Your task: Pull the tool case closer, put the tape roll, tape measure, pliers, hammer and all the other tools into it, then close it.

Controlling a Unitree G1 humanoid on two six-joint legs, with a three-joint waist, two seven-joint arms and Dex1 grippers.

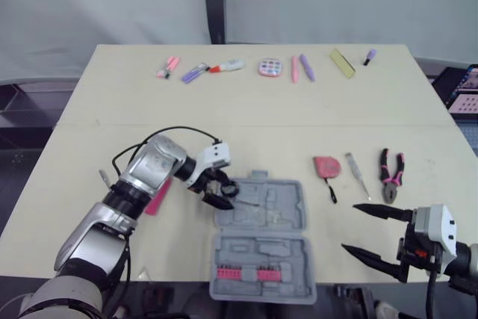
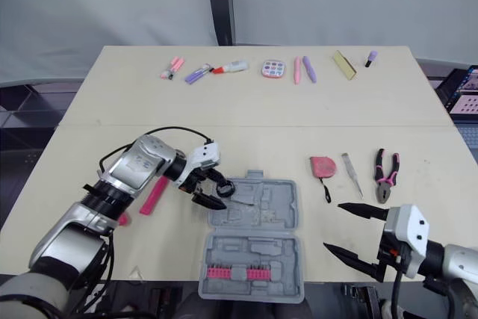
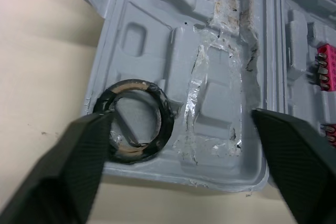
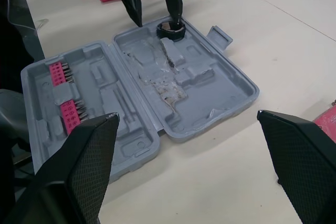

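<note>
**Head views, 12 o'clock pointing away from the robot.** The tool case (image 1: 261,238) lies open at the near edge of the table (image 1: 246,113), between the two arms. The tape roll (image 3: 137,121) lies flat in the 10 o'clock corner of the case's far half. The left gripper (image 1: 222,194) hangs over it with fingers spread wide, one fingertip (image 4: 176,18) at the roll's rim and the other over the inside of the case. We cannot tell whether that fingertip touches the roll.

We judge the roll delivered, so the coming move turns on the tools at 3 o'clock of the case. From the right gripper (image 1: 349,227), the tape measure (image 1: 326,165) lies at 11 o'clock and the pliers (image 1: 390,175) at 1 o'clock. A slim metal tool (image 1: 358,175) lies between them at 12. The pliers' long axis runs 12 to 6, pink handles far, nose near. All three are nearer the right arm and well apart from the left.

The right gripper hovers beside the case's 3 o'clock side, spread and empty, its fingers pointing toward 9 o'clock. A pink handle (image 1: 158,196), which we take for the hammer's, lies at 9 o'clock of the case under the left forearm.
</note>
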